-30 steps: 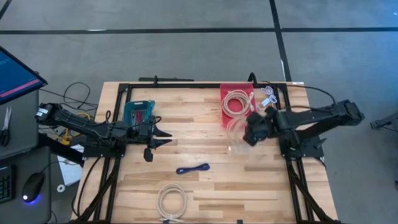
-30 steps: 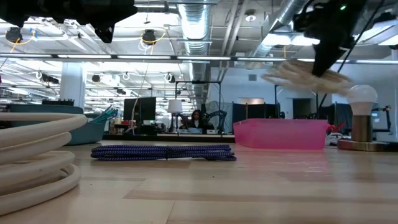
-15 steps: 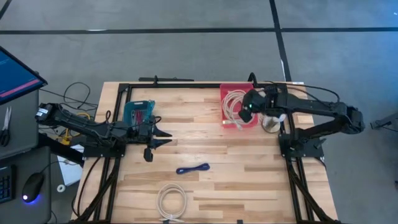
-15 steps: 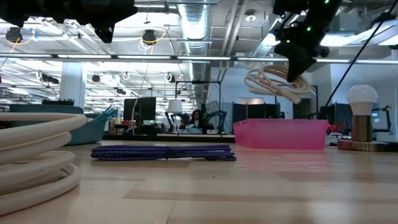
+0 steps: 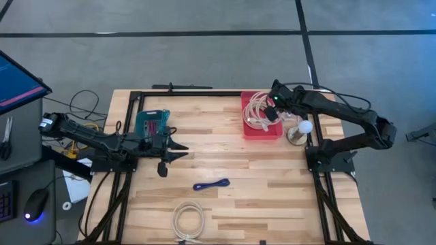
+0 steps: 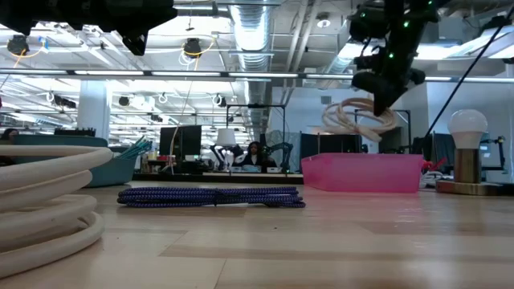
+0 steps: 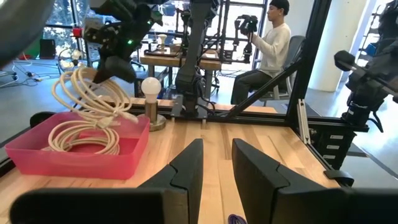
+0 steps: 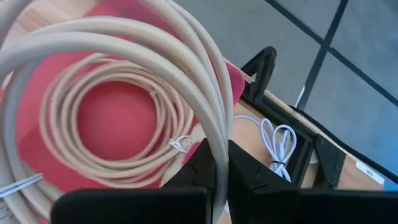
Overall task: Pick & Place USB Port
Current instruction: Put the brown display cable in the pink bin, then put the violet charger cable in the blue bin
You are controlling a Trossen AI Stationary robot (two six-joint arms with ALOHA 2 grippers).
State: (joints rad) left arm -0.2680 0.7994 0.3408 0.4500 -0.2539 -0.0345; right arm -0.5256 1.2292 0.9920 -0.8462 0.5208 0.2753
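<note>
My right gripper point(image 5: 275, 109) is shut on a beige coiled cable point(image 6: 358, 117), which hangs over the red bin point(image 5: 263, 133) at the table's far right. A second beige coil point(image 8: 106, 118) lies flat on the bin's floor. At the table's left, my left gripper point(image 5: 180, 148) is held level above the wood. It is open and has nothing between its fingers point(image 7: 186, 171). A blue cable point(image 5: 211, 184) lies on the table's middle, and another beige coil point(image 5: 187, 219) lies at the near edge. My right gripper pinches several strands of the coil point(image 8: 219, 140) between its two fingers, at one side of the loop. The fingers come slanting down from above and lie across the strands. The coil hangs below the fingers point(image 7: 115, 68), clear of the bin's rim point(image 6: 369, 160).
A lamp with a white bulb point(image 5: 304, 127) stands right of the bin. A thin white cable point(image 8: 280, 140) lies by the far right frame. A teal box point(image 5: 151, 122) sits at the far left. A person sits beyond the table point(image 7: 270, 43).
My right gripper has swung from the near side of the bin toward the table's far edge, rolling as it went, and now stands over the bin. The beige coil went with it, staying lifted and swinging below the fingers.
</note>
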